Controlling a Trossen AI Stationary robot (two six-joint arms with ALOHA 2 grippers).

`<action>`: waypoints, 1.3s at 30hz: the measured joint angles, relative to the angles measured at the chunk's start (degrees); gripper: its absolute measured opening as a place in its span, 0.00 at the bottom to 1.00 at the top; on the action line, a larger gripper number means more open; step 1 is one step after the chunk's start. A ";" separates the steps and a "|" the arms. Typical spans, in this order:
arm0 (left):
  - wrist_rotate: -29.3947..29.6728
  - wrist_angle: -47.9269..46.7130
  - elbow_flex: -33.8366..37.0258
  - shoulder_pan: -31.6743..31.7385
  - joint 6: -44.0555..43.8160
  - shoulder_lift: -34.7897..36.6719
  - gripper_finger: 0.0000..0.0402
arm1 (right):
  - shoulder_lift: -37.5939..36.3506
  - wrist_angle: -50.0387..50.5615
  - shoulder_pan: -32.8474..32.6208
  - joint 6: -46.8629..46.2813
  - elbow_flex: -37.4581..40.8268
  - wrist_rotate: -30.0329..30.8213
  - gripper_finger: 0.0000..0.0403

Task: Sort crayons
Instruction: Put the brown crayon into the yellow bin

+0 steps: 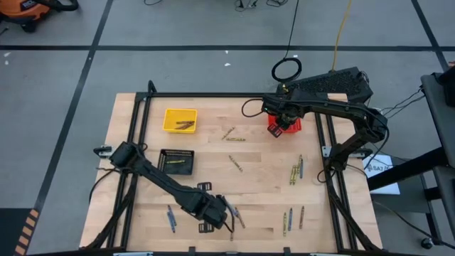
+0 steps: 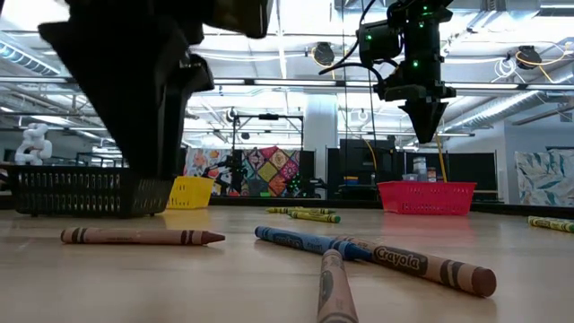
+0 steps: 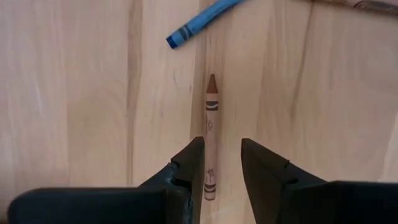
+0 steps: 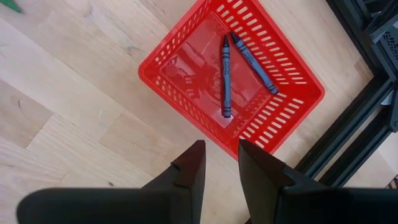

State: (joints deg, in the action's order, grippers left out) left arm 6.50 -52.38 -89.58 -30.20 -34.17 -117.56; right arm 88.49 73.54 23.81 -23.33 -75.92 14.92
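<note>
Brown crayon (image 3: 211, 134) lies between left gripper's (image 3: 222, 163) parted fingers, unclamped. Right gripper (image 4: 219, 165), fingers apart, empty, hovers above red basket (image 4: 292, 112).

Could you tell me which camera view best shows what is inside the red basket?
The right wrist view: it looks down into the red basket, showing two blue crayons. In the high view the right gripper covers most of it; the low view shows only its side; the left wrist view misses it.

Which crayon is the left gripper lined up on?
The brown crayon lying between the left gripper's open fingers; the blue crayon lies beyond its tip.
</note>
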 joint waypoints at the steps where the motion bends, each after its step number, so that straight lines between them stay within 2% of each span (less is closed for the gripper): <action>1: 0.02 0.00 0.00 0.00 -0.02 -0.39 0.25 | 0.00 -0.02 -0.02 0.00 0.00 0.00 0.20; 14: -0.61 0.57 0.00 0.61 0.22 -5.06 0.25 | 0.00 0.00 -1.60 0.42 0.00 0.00 0.20; 21: -0.87 3.62 3.03 1.23 0.04 -4.67 0.24 | 0.00 0.00 -1.60 0.42 0.00 0.02 0.20; 25: -1.44 5.86 4.62 1.40 0.04 -4.67 0.19 | 0.00 0.00 -1.60 0.44 0.00 0.02 0.20; 31: -2.81 6.03 4.74 1.56 0.13 -4.74 0.03 | 0.00 0.00 -1.60 0.44 0.00 0.00 0.20; 39: -3.07 5.56 4.65 1.60 3.25 -4.40 0.01 | 0.02 0.00 -1.60 0.46 0.00 0.02 0.20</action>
State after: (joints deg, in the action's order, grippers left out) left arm 3.43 -46.82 -84.93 -28.60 -30.92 -121.97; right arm 88.51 73.54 22.22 -22.87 -75.92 14.94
